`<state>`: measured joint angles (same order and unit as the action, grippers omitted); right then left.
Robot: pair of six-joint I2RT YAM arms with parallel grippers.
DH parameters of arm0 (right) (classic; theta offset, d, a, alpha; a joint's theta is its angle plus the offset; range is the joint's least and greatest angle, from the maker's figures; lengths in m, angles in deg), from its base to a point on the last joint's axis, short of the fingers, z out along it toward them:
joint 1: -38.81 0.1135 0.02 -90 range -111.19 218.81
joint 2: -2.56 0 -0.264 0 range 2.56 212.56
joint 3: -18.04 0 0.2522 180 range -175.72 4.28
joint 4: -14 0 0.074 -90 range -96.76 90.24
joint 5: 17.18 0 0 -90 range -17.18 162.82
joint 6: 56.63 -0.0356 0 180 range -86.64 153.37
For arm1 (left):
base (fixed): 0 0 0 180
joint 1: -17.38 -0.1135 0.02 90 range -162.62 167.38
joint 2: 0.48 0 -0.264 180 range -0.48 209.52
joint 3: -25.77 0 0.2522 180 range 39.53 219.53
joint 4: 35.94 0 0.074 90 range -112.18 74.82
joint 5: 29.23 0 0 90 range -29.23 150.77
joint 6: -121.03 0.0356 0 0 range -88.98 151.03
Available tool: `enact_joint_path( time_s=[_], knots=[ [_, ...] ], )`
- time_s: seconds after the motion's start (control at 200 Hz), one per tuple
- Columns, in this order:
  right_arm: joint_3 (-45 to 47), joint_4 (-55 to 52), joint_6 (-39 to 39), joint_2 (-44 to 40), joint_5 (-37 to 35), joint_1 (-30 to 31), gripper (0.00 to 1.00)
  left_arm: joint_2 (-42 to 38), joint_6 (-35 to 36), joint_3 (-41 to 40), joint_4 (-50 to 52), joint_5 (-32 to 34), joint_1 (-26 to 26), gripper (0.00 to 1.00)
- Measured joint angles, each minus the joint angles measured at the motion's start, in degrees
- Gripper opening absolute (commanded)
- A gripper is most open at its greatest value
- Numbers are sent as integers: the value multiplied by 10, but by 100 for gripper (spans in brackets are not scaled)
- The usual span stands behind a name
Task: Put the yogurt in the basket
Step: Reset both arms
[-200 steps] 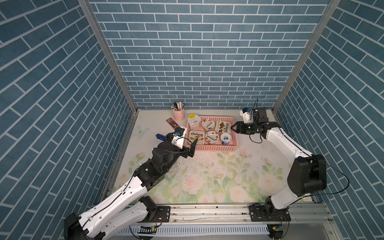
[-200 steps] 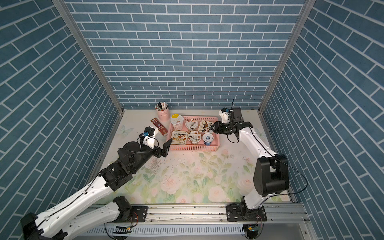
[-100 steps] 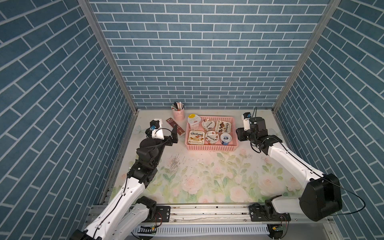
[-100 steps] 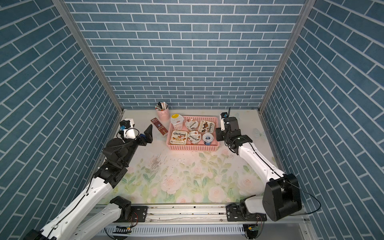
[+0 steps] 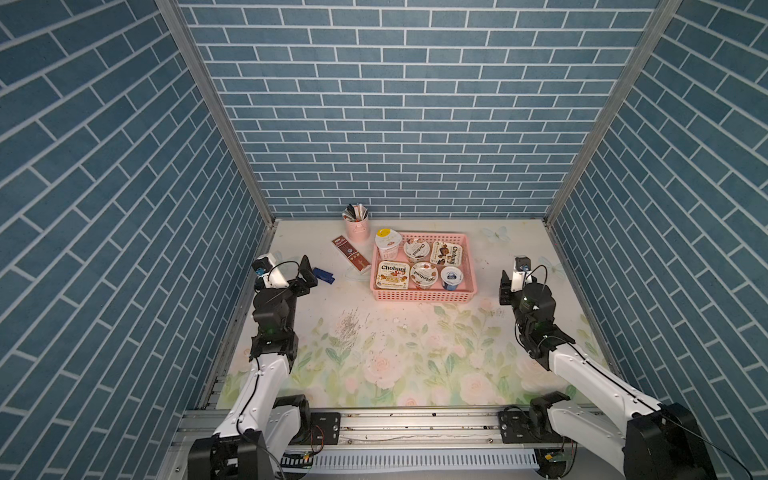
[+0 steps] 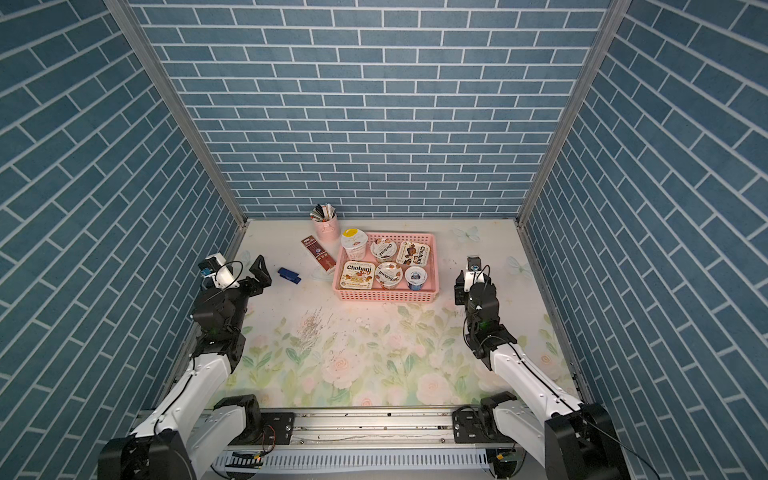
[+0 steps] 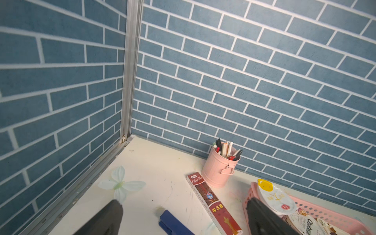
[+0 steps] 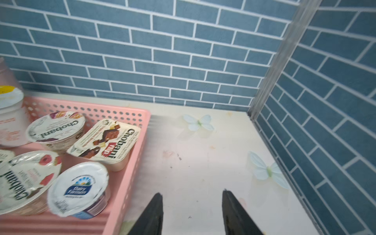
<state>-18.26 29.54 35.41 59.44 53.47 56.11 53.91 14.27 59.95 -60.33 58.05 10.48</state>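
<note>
The pink basket [image 5: 424,295] [image 6: 386,294] stands at the back middle of the table, and all the yogurt is inside it. It holds two squarish Chobani Flip cups [image 5: 392,275] [image 8: 105,142], two round Chobani cups [image 5: 424,276] [image 8: 57,128], a small blue-white cup [image 5: 451,277] [image 8: 79,189] and a taller yellow-topped cup [image 5: 387,243] [image 7: 274,199]. My left gripper [image 5: 284,268] [image 7: 183,201] hangs open and empty well left of the basket. To the basket's right, my right gripper [image 5: 515,286] [image 8: 192,193] is open over bare table with nothing between its fingers.
A pink pen holder [image 5: 356,228] [image 7: 218,171] stands at the back wall, left of the basket. A brown flat bar [image 5: 351,257] [image 7: 213,203] and a blue clip [image 5: 323,275] [image 7: 173,223] lie between the left gripper and the basket. Brick walls enclose three sides.
Both arms have drawn away from the basket. The left gripper swung from the basket's front left corner out to the left wall, and the right one pulled back from the far right corner.
</note>
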Motion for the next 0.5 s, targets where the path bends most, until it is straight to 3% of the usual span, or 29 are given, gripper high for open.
enact_joint_path(
  time_s=[0.265, 0.5],
  knots=[
    [81, 116, -9, -13, 36, -112, 52, 57, 24, -80, -101, 12, -16, 100],
    [124, 232, -42, 88, 69, -162, 51, 183, 23, -109, -194, 43, -14, 100]
  ],
)
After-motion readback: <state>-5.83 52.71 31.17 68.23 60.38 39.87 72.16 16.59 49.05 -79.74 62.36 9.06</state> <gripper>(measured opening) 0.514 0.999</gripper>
